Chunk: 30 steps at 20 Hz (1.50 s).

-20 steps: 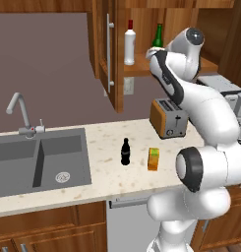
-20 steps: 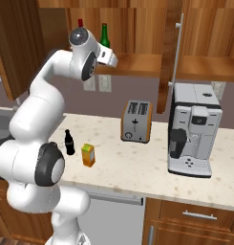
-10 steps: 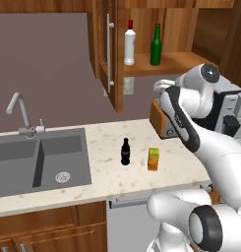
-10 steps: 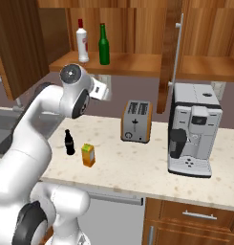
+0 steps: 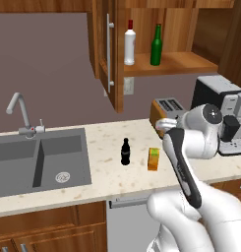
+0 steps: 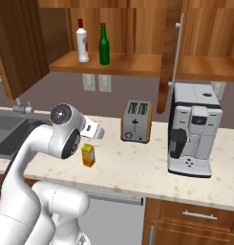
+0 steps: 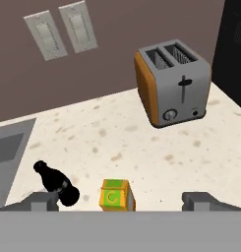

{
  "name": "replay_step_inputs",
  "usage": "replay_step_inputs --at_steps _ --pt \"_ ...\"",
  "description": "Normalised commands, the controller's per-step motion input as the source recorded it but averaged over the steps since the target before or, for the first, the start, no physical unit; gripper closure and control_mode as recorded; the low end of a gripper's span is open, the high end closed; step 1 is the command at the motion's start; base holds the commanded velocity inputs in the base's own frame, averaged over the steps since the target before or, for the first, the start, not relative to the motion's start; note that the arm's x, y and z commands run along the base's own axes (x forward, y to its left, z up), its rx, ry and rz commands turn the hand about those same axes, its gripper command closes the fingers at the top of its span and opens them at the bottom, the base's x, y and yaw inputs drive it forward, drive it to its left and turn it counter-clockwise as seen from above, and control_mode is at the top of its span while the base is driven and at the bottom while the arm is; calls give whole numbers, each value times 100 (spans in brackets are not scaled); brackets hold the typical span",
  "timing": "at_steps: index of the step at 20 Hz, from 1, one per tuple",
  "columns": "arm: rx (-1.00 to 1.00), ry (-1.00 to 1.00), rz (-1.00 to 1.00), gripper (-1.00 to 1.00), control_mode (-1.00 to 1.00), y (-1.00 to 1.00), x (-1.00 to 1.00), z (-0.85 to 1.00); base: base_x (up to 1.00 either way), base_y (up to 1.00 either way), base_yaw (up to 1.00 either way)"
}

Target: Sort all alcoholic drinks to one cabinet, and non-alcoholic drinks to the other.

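Now hovering, my gripper [image 7: 119,202] gaping empty; juice carton [image 7: 115,195] standing upright at bottom centre between the fingertips [image 7: 41,201], cola bottle [image 7: 56,182] lower left.

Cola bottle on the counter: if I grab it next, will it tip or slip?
The cola bottle stands upright, taller than wide, so a low nudge could probably tip it. Its rounded, smooth-looking body may slip or roll if toppled. The juice carton stands close beside it, so the open tool should likely descend squarely.

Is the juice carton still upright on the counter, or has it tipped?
Upright. The juice carton stands on its base on the counter, beside the cola bottle; the hand view looks down on its top face.
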Motion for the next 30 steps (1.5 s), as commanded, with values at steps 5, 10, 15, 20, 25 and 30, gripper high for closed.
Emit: replay_step_inputs --at_steps 5,10,15,20,25,30 --pt "-3 7 0 -100 -100 21 -3 -66 0 0 0" --pt "-4 5 0 -100 -100 15 0 -40 0 0 0" --pt "0 13 0 -100 -100 7 0 -21 0 0 0" --pt "0 15 0 -100 -100 2 0 -11 0 0 0" --pt "0 11 0 -100 -100 1 3 -18 0 0 0" --pt "0 5 0 -100 -100 1 21 -27 0 0 0"
